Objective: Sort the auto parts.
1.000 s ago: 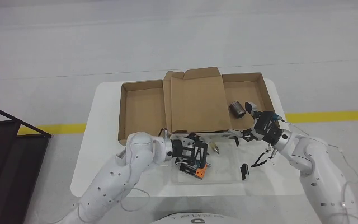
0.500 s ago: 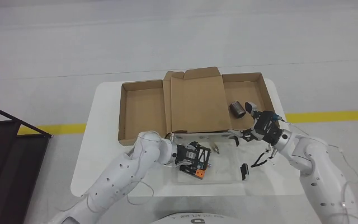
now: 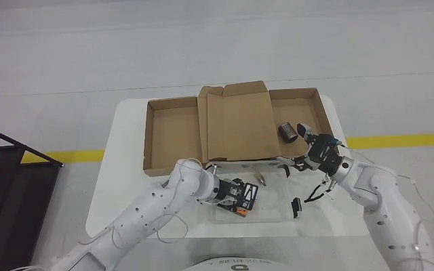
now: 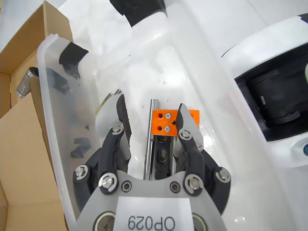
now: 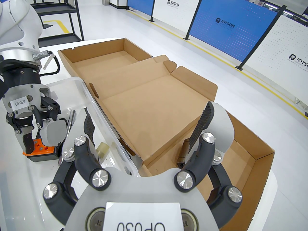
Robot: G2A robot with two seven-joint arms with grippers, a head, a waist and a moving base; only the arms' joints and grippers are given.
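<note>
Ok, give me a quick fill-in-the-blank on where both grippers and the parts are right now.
1. The left gripper hangs with its jaws ____ over the orange block.
2. That block lies in the clear bin, not in the ____ box.
3. The dark cylinder lies in the box's ____ compartment.
4. The right gripper, jaws apart, holds ____.

Missing words: open; cardboard; right; nothing.
</note>
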